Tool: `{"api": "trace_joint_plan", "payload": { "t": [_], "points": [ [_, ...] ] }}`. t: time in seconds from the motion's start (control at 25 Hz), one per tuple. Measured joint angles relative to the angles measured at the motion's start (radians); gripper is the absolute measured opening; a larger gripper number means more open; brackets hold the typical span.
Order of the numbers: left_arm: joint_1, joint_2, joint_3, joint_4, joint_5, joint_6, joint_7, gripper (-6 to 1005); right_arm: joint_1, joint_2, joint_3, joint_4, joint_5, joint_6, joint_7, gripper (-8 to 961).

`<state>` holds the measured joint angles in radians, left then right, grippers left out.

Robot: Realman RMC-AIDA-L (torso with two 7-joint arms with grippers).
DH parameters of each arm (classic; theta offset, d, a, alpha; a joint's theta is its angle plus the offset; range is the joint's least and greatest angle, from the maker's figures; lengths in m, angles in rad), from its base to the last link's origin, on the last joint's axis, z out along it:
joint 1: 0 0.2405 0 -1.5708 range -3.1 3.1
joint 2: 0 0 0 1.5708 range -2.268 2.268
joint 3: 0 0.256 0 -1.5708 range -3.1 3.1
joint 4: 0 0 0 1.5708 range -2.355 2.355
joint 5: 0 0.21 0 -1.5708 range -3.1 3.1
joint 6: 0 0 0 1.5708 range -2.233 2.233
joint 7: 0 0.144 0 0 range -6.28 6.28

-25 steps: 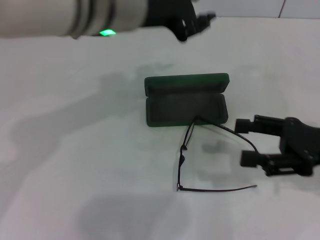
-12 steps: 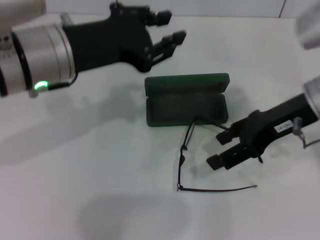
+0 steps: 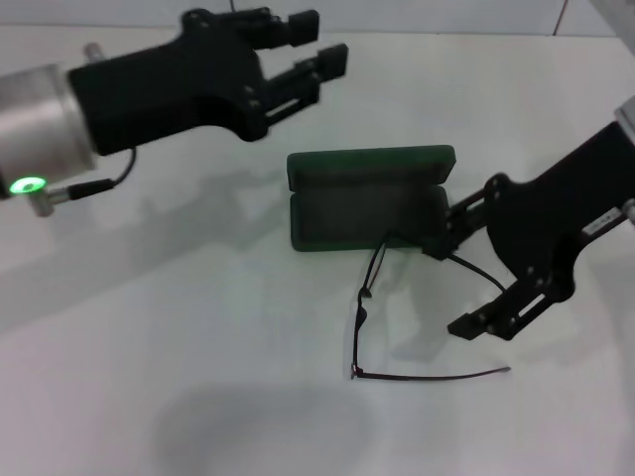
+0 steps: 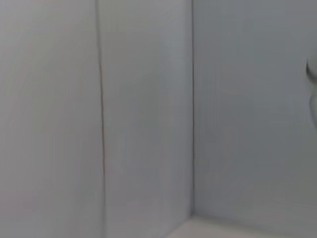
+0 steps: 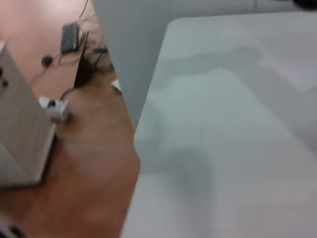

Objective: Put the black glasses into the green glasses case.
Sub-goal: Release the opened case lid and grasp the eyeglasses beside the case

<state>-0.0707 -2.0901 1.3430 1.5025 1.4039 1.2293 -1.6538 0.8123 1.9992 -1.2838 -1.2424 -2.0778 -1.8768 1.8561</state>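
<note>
The green glasses case lies open on the white table, lid standing at the back. The black glasses lie unfolded in front of it, one temple's hinge end resting against the case's front edge, the other temple stretched along the table. My right gripper is open, its fingers straddling the near temple just right of the case. My left gripper is open and empty, held above the table behind and left of the case. Neither wrist view shows the glasses or the case.
The right wrist view shows the table edge and a wooden floor with cables beyond it. The left wrist view shows only a pale wall.
My right gripper has moved down and toward the case, now straddling the glasses' temple. My left arm has shifted left behind the case. The glasses and case have not moved.
</note>
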Motion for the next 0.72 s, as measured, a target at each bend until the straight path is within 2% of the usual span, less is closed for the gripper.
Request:
{"api": "trace_joint_plan", "payload": {
  "t": [0.12, 0.24, 0.32, 0.4, 0.48, 0.52, 0.6, 0.72],
  "points": [
    [-0.003, 0.001, -0.103, -0.118, -0.106, 0.191, 0.073, 347, 0.001, -0.004, 0.0, -0.039, -0.051, -0.002, -0.075, 772],
    [-0.026, 0.013, -0.241, -0.315, -0.126, 0.425, 0.171, 341, 0.001, 0.004, -0.008, -0.067, -0.133, -0.001, -0.134, 763],
    [-0.049, 0.036, -0.331, -0.491, -0.1, 0.595, 0.271, 336, 0.003, 0.014, -0.02, -0.08, -0.184, 0.005, -0.18, 757],
    [-0.067, 0.069, -0.372, -0.659, -0.068, 0.72, 0.387, 332, 0.005, 0.016, -0.041, -0.085, -0.209, 0.021, -0.212, 751],
    [-0.072, 0.099, -0.374, -0.811, -0.005, 0.781, 0.512, 323, 0.011, 0.015, -0.063, -0.089, -0.218, 0.036, -0.242, 745],
    [-0.07, 0.103, -0.372, -0.848, 0.022, 0.788, 0.546, 319, 0.014, 0.015, -0.068, -0.091, -0.219, 0.038, -0.256, 742],
    [-0.063, 0.098, -0.374, -0.893, 0.101, 0.79, 0.605, 309, 0.022, 0.019, -0.081, -0.103, -0.218, 0.042, -0.295, 736],
    [-0.042, 0.074, -0.379, -0.918, 0.171, 0.789, 0.651, 296, 0.045, 0.02, -0.134, -0.129, -0.218, 0.047, -0.317, 727]
  ]
}}
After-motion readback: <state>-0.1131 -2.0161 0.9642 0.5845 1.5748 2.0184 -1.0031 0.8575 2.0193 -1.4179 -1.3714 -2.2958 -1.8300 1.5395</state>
